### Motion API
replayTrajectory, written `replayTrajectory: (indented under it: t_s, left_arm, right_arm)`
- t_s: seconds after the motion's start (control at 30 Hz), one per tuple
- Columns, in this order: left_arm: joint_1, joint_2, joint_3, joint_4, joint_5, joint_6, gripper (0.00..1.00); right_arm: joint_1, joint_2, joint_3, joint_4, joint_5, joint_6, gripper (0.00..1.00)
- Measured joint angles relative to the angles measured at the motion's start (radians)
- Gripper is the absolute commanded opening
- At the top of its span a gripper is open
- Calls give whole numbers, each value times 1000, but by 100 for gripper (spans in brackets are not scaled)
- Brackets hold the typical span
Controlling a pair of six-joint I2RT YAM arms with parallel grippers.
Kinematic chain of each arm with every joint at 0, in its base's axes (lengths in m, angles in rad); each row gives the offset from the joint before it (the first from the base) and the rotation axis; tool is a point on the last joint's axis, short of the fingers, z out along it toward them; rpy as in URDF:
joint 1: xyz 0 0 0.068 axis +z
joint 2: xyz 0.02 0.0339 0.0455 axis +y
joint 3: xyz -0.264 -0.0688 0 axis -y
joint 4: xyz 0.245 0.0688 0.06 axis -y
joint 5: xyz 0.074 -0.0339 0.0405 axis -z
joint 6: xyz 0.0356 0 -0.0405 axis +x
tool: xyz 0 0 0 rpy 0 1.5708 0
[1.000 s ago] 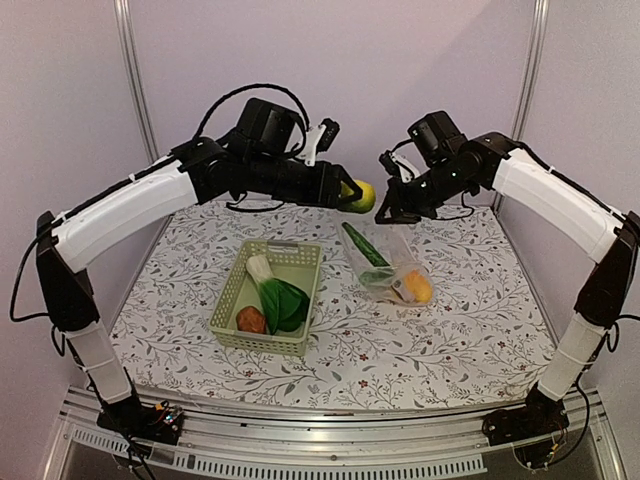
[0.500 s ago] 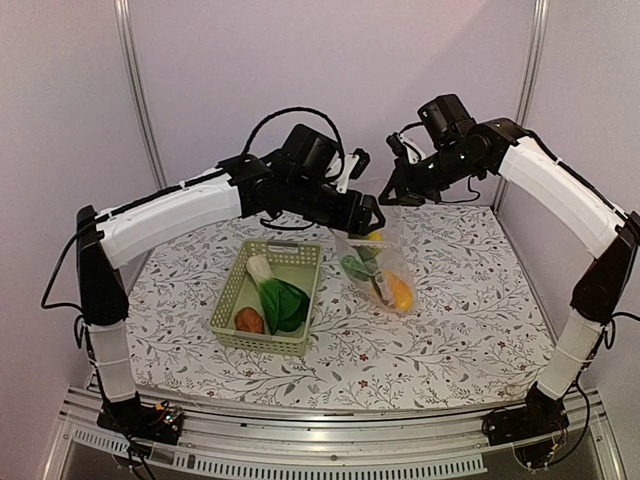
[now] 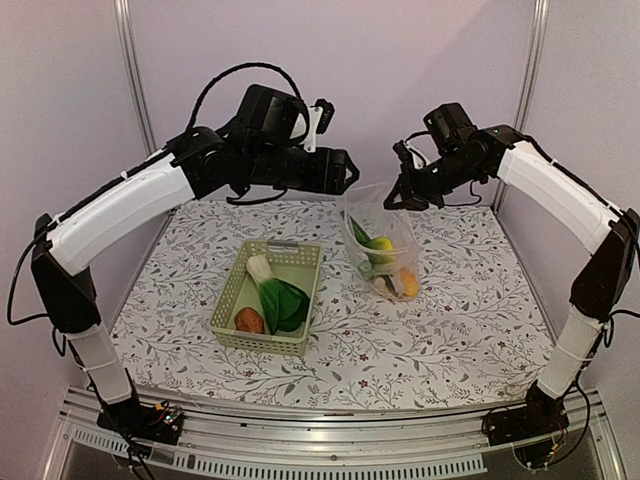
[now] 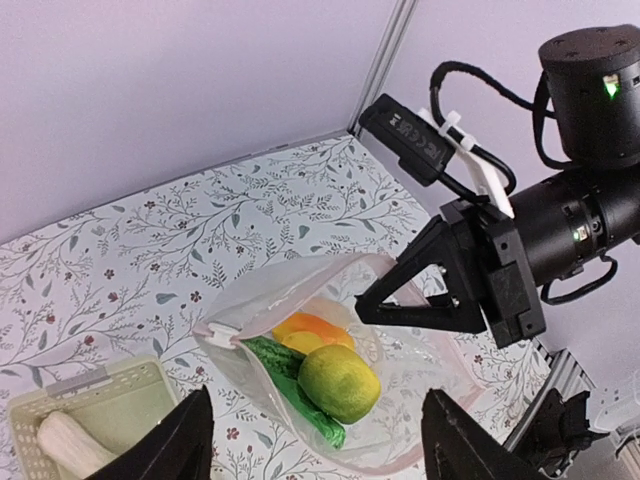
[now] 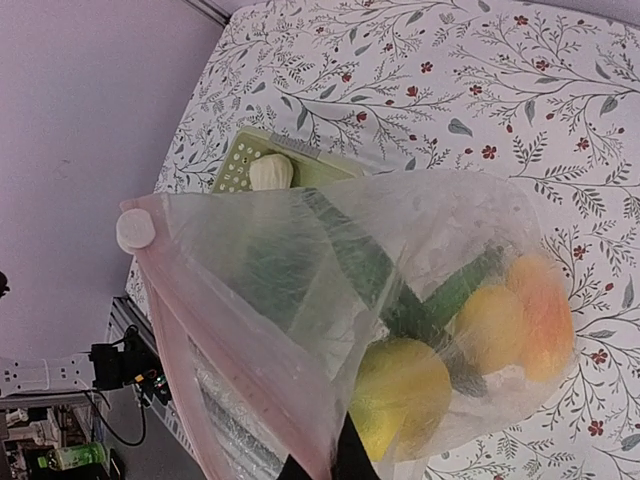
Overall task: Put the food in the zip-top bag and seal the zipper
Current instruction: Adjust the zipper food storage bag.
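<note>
Bag held up by the right arm; left hand empty.
The right gripper (image 3: 399, 196) is clamped on the mouth edge of the zip-top bag (image 3: 386, 252), which hangs unsealed over the tabletop's middle, nearer the far edge, just right of the basket (image 3: 228, 298). Inside it lie a yellow-green fruit (image 4: 340, 383), a cucumber (image 4: 300, 398) and an orange fruit (image 4: 305, 327). The left gripper (image 3: 346, 172) hovers above, fingers apart and holding nothing. The bok choy (image 3: 281, 300) and the reddish-brown piece (image 3: 250, 320) lie in the basket.

White shells cover the left arm (image 3: 120, 205) and right arm (image 3: 555, 195) between black joints, with black fingers (image 4: 180, 445), looping cables (image 3: 238, 68) and one green light (image 4: 611, 88).
</note>
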Motion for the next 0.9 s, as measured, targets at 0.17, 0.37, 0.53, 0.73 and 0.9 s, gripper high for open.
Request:
replayTrajectory:
  t_s: [0.17,0.37,0.53,0.73,0.9]
  left_arm:
    - [0,-23,-42,-58,-13,-73,63]
    - [8,114,14,-167,4,-126,56]
    - [31,223,102,-261,42,-157,1]
    - [47,289,294,-286,89,-140,0]
    - [-10,167,240,-66,66,-85,0]
  right_arm:
    - [0,-6,-65,28,-9,7,1]
    - [2,-13,-89,56,-18,19,2]
    - [10,-17,-89,72,-18,22,2]
    - [46,21,110,-50,68,14,1]
    - [27,-50,86,-27,154,-5,0]
